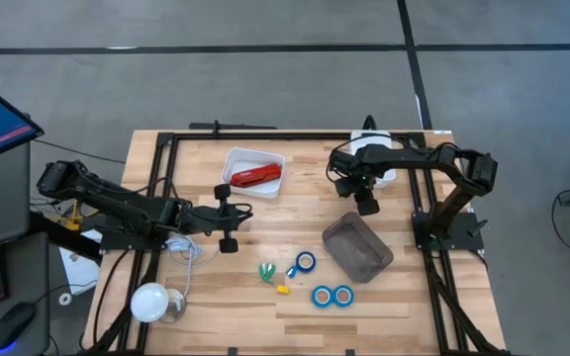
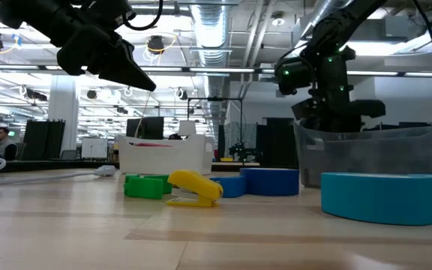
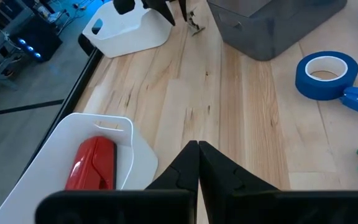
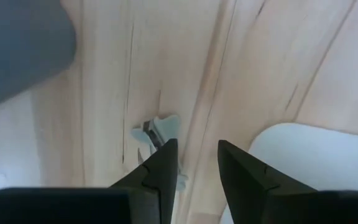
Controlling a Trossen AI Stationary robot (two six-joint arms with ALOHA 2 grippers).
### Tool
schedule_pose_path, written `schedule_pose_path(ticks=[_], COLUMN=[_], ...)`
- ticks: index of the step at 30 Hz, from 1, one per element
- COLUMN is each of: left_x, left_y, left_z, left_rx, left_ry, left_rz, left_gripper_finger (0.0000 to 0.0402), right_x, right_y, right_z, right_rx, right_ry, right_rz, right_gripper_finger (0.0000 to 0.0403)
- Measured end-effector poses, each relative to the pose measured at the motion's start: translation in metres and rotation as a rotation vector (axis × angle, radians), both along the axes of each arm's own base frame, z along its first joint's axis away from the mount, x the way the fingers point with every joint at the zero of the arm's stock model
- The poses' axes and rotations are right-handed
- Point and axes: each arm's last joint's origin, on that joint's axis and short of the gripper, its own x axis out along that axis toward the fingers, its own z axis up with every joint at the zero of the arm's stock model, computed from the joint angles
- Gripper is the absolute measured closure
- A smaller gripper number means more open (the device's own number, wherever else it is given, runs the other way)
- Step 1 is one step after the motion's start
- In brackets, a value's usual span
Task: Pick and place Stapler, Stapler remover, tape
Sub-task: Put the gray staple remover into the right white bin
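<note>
The red stapler (image 1: 255, 176) lies in a white tray (image 1: 237, 158) at the table's far middle; it also shows in the left wrist view (image 3: 95, 163). Three blue tape rolls (image 1: 306, 262) (image 1: 323, 295) (image 1: 342, 295) lie flat near the front. My left gripper (image 1: 243, 214) is shut and empty, above the table just in front of the tray (image 3: 197, 148). My right gripper (image 1: 366, 206) is open, pointing down over a small grey metal piece (image 4: 157, 132) that lies on the wood beyond the grey bin (image 1: 357, 245). My right gripper has one finger (image 4: 160, 168) right beside the small grey metal piece (image 4: 160, 127), coming from above. I cannot tell whether it touches the piece. The piece lies on the table.
A small green piece (image 1: 267, 269), a yellow piece (image 1: 282, 289) and a blue piece (image 1: 293, 270) lie by the tape rolls. A white object (image 1: 374, 148) stands at the far right. A white bulb (image 1: 149, 302) and a cable lie at the front left.
</note>
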Motion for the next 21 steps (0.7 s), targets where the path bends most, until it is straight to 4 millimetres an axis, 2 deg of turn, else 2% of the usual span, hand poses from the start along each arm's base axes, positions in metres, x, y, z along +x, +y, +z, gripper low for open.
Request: schedule_pose_path(ticks=[6, 13, 17, 21], left_x=[0.000, 0.000, 0.000, 0.000], left_y=[0.000, 0.000, 0.000, 0.000], left_z=[0.000, 0.000, 0.000, 0.000], left_rx=[0.000, 0.000, 0.000, 0.000], left_ry=[0.000, 0.000, 0.001, 0.000], left_rz=[0.000, 0.000, 0.000, 0.000], left_gripper_finger=[0.0400, 0.0400, 0.0400, 0.0400], right_x=[0.010, -0.001, -0.006, -0.008], right_y=[0.002, 0.006, 0.007, 0.005], right_z=[0.019, 0.024, 0.016, 0.012], right_rx=[-0.004, 0.041, 0.028, -0.032], right_ry=[-0.011, 0.111, 0.139, 0.157], right_rz=[0.011, -0.041, -0.080, -0.102], right_gripper_finger=[0.0296, 0.0287, 0.0262, 0.0214])
